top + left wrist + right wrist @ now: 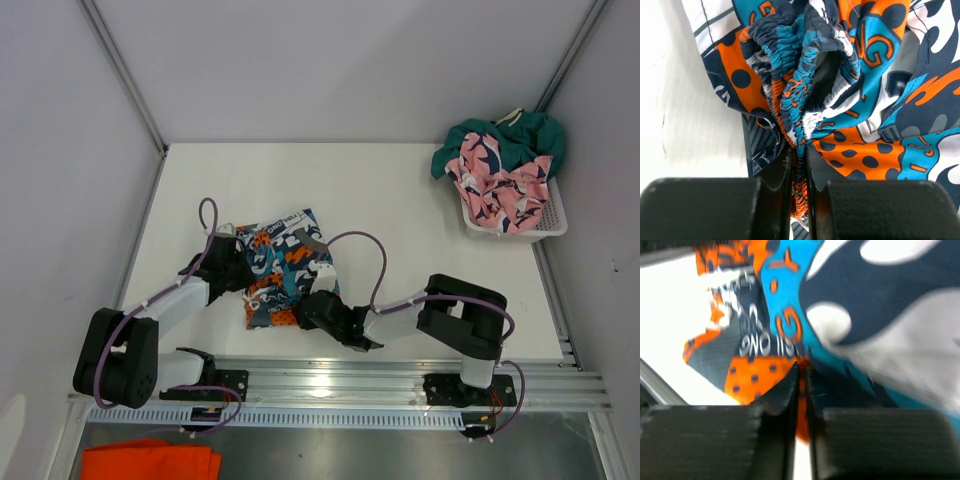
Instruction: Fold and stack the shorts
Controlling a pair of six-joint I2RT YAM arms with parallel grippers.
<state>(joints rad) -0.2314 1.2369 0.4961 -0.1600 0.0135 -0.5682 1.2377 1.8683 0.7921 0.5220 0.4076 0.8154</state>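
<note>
Overhead view of a white tabletop (400, 200) with two black and white robot arms reaching in from its near edge. Between them lie the graphic print shorts (285, 265), a crumpled heap of blue, orange, navy and white fabric, left of the tabletop's centre and towards the near edge.

The left end effector (232, 268) meets the left side of the heap. Its wrist camera shows the two black jaws clamped on the gathered elastic waistband (805, 75), which rises in ruffled folds above the left end effector (799, 155).

The right end effector (315, 305) meets the heap's near right corner. Its wrist view is blurred, but the jaws are pressed nearly together with a thin strip of orange fabric pinched between them at the right end effector (801, 370).

At the far right corner sits a white mesh basket (548, 232). In it are the pink shark shorts (500, 185), bunched up, with the teal shorts (510, 135) behind them, spilling over the far rim.

An orange cloth (150, 462) lies below the tabletop's near edge, at the lower left.
</note>
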